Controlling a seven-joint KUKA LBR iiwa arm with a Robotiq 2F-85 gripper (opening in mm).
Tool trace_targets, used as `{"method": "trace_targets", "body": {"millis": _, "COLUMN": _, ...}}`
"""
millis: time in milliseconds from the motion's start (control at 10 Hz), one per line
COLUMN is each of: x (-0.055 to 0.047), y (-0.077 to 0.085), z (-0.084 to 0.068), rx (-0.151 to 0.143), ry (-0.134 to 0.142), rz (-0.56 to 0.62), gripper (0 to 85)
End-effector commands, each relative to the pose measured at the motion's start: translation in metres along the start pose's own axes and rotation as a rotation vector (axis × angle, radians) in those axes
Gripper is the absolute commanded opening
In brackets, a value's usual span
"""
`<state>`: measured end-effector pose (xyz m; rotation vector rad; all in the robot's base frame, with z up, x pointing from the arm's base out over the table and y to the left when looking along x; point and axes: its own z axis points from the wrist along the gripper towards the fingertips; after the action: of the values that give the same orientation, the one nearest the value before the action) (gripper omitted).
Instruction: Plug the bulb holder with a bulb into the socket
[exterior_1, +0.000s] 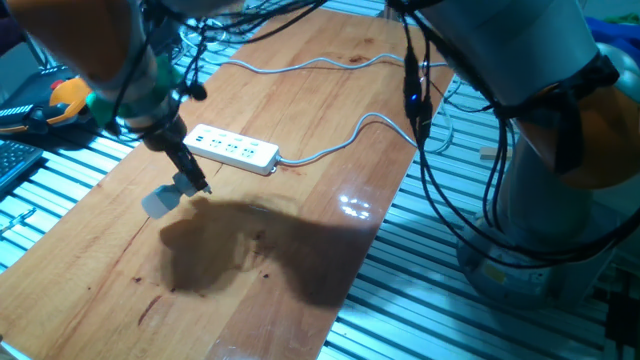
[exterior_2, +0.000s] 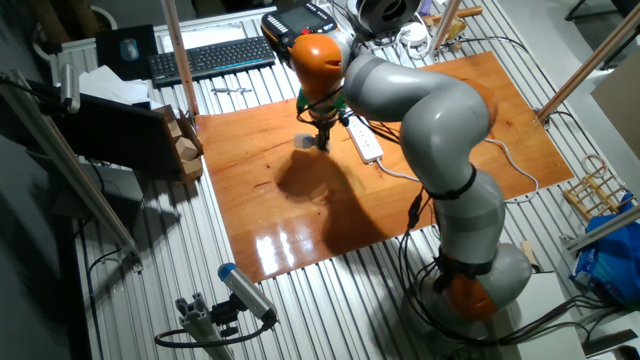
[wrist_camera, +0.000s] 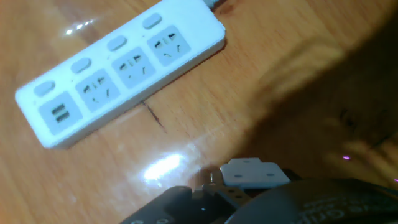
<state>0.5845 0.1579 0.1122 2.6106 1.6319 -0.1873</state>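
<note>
One fixed view: the gripper (exterior_1: 193, 183) is seen pinched on the bulb holder (exterior_1: 163, 200), held just above the table (exterior_1: 300, 120) with the bulb end lower left, while the socket (exterior_1: 232, 149) is left lying flat just beyond, cable (exterior_1: 340, 145) trailing right.

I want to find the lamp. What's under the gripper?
A small pale object sits at the gripper tips, above the wooden table. The gripper hides part of it, but the bulb end shows.
</note>
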Motion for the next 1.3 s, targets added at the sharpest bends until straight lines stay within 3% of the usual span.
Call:
{"method": "trace_targets", "body": {"millis": 0, "x": 0.0, "y": -0.001, "z": -0.001, "rx": -0.054, "ry": 0.018, "rz": -0.35, "gripper": 0.0}}
{"method": "trace_targets", "body": {"millis": 300, "x": -0.001, "y": -0.003, "z": -0.008, "rx": -0.119, "ry": 0.031, "rz": -0.589, "gripper": 0.0}}
{"method": "trace_targets", "body": {"millis": 600, "x": -0.003, "y": -0.003, "z": -0.018, "rx": -0.126, "ry": 0.057, "rz": -0.788, "gripper": 0.0}}
{"method": "trace_targets", "body": {"millis": 900, "x": -0.009, "y": -0.002, "z": -0.019, "rx": -0.132, "ry": 0.111, "rz": -0.92, "gripper": 0.0}}
{"method": "trace_targets", "body": {"millis": 1000, "x": -0.013, "y": -0.002, "z": -0.022, "rx": -0.124, "ry": 0.114, "rz": -0.957, "gripper": 0.0}}
{"method": "trace_targets", "body": {"millis": 1200, "x": -0.018, "y": 0.0, "z": -0.024, "rx": -0.134, "ry": 0.115, "rz": -0.995, "gripper": 0.0}}
